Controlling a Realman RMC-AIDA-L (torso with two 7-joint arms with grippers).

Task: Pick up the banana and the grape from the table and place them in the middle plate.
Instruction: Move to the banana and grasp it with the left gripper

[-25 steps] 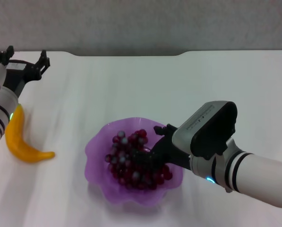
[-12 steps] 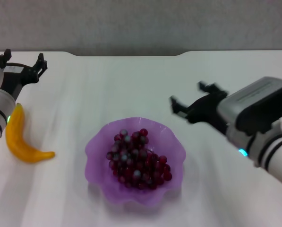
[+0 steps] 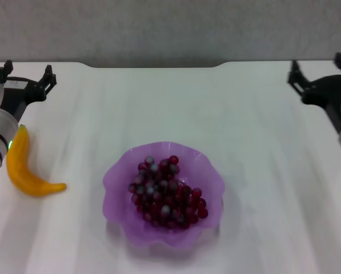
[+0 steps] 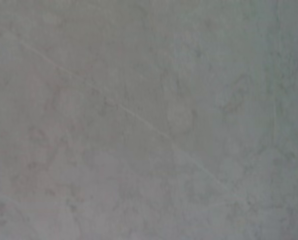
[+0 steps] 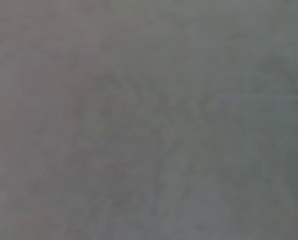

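Note:
The grape bunch (image 3: 165, 193) lies inside the purple scalloped middle plate (image 3: 116, 177) at the front centre of the white table (image 3: 176, 108). The yellow-orange banana (image 3: 23, 168) lies on the table at the left, apart from the plate. My left gripper (image 3: 24, 75) is open and empty at the far left back, just behind the banana's upper end. My right gripper (image 3: 317, 71) is open and empty at the far right back, well away from the plate. Both wrist views show only a grey surface.
A grey wall (image 3: 170, 28) runs behind the table's back edge.
My right gripper has let go of the grapes in the plate and pulled back up and to the far right. The left arm has barely moved.

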